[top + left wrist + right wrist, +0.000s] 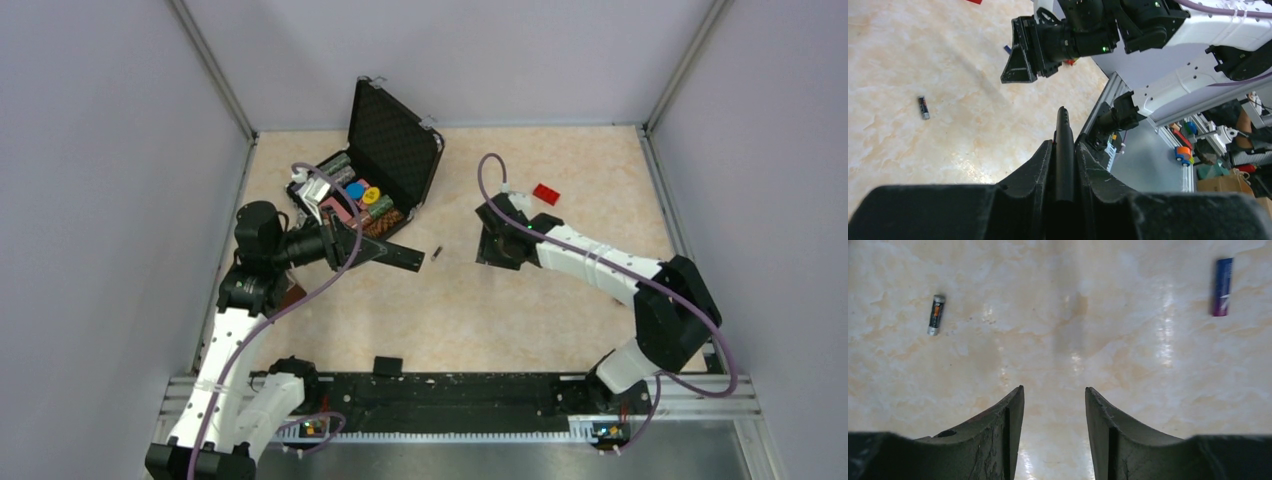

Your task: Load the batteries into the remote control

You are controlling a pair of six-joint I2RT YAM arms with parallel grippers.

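My left gripper is shut on one end of the slim black remote control and holds it flat above the table; in the left wrist view the remote stands out between the fingers. One dark battery lies on the table just past the remote's free end; it also shows in the left wrist view and the right wrist view. A purple battery lies further right. My right gripper is open and empty, hovering over bare table between the two batteries.
An open black foam-lined case with poker-chip stacks stands at the back left. A red brick lies behind the right arm. A small black cover piece lies by the front rail.
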